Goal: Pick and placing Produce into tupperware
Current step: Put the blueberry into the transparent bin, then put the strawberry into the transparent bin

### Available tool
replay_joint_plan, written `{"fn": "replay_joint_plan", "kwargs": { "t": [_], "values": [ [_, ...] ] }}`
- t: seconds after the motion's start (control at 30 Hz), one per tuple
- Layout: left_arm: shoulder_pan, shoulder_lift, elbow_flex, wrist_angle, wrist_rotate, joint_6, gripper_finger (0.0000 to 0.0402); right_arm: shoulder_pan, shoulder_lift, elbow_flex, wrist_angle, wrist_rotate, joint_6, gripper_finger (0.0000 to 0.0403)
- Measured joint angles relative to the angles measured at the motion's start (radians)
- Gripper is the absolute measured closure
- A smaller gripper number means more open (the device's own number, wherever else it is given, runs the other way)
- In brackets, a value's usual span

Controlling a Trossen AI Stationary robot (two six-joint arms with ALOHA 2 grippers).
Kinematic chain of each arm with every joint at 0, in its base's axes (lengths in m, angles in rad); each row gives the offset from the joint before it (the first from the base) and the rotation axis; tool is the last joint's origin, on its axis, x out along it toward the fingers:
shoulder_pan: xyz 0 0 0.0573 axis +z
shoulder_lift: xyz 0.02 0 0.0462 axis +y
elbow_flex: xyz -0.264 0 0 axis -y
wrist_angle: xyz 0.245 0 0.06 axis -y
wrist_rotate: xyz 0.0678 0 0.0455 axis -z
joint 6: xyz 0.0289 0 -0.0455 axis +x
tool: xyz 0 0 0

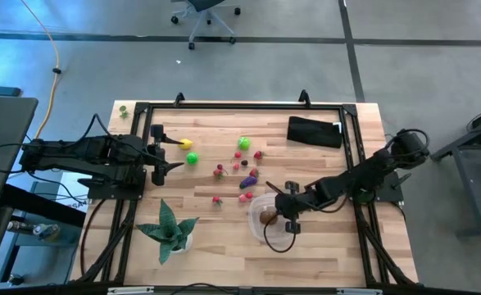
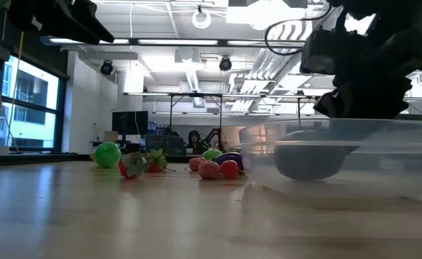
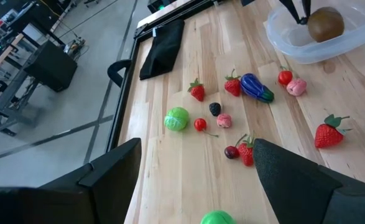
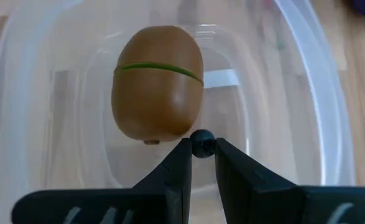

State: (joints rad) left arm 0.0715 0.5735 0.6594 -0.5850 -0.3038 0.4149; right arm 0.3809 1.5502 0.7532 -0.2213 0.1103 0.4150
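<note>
The right hand [image 4: 202,148] hangs over the clear, round-cornered square, shallow plastic tupperware [image 1: 258,223] at the lower centre of the high view, its fingers pinched on a tiny dark round berry [image 4: 202,143]. Directly beyond it a smooth, egg-shaped brown kiwi toy with a thin green seam [image 4: 158,82] lies on the tub's glossy floor. By my reading, this is the placing step: the next move calls for letting the fingers part so the berry drops in beside the kiwi.

The rest of the produce lies scattered on the pale wooden plank surface [image 1: 224,238] near the middle of the high view: glossy red strawberries [image 3: 330,133], a purple aubergine [image 3: 255,86], a ridged bright green ball [image 3: 176,119] and small pink pieces. The left hand [image 1: 161,147] waits at the left of the high view with its fingers spread wide, holding nothing.
</note>
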Motion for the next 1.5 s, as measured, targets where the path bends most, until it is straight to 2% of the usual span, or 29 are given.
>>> {"fn": "replay_joint_plan", "kwargs": {
  "t": [0.17, 0.5, 0.7, 0.83, 0.93, 1.0, 1.13, 1.2, 1.37, 1.5],
  "values": [
    [0.0, 0.0, 0.0, 0.0, 0.0, 0.0, 0.0103, 0.0, 0.0, 0.005, -0.001, 0.006, -0.012, 0.0345],
    [0.0, 0.0, 0.0, 0.0, 0.0, 0.0, 0.0103, -0.001, 0.0, 0.005, -0.026, 0.04, -0.012, 0.0289],
    [0.0, 0.0, 0.0, 0.0, 0.0, 0.0, 0.0103, -0.014, -0.046, 0.027, -0.039, 0.073, -0.076, 0.0284],
    [0.0, 0.0, 0.0, 0.0, 0.0, 0.0, 0.0103, -0.076, -0.115, 0.094, -0.095, 0.176, -0.176, 0.0284],
    [0.0, 0.0, 0.0, 0.0, 0.0, 0.0, 0.0103, -0.182, -0.156, 0.133, -0.132, 0.211, -0.268, 0.0284],
    [0.0, 0.0, 0.0, 0.0, 0.0, 0.0, 0.0103, -0.282, -0.167, 0.147, -0.125, 0.169, -0.332, 0.0284],
    [0.0, 0.0, 0.0, 0.0, 0.0, 0.0, 0.0103, -0.491, -0.136, 0.165, -0.084, -0.049, -0.457, 0.0284],
    [0.0, 0.0, 0.0, 0.0, 0.0, 0.0, 0.0103, -0.564, -0.108, 0.176, -0.089, -0.105, -0.522, 0.0283],
    [0.0, 0.0, 0.0, 0.0, 0.0, 0.0, 0.0103, -0.664, -0.028, 0.2, -0.075, -0.19, -0.617, 0.0262],
    [0.0, 0.0, 0.0, 0.0, 0.0, 0.0, 0.0103, -0.691, 0.045, 0.211, -0.058, -0.199, -0.626, 0.0233]
  ]
}}
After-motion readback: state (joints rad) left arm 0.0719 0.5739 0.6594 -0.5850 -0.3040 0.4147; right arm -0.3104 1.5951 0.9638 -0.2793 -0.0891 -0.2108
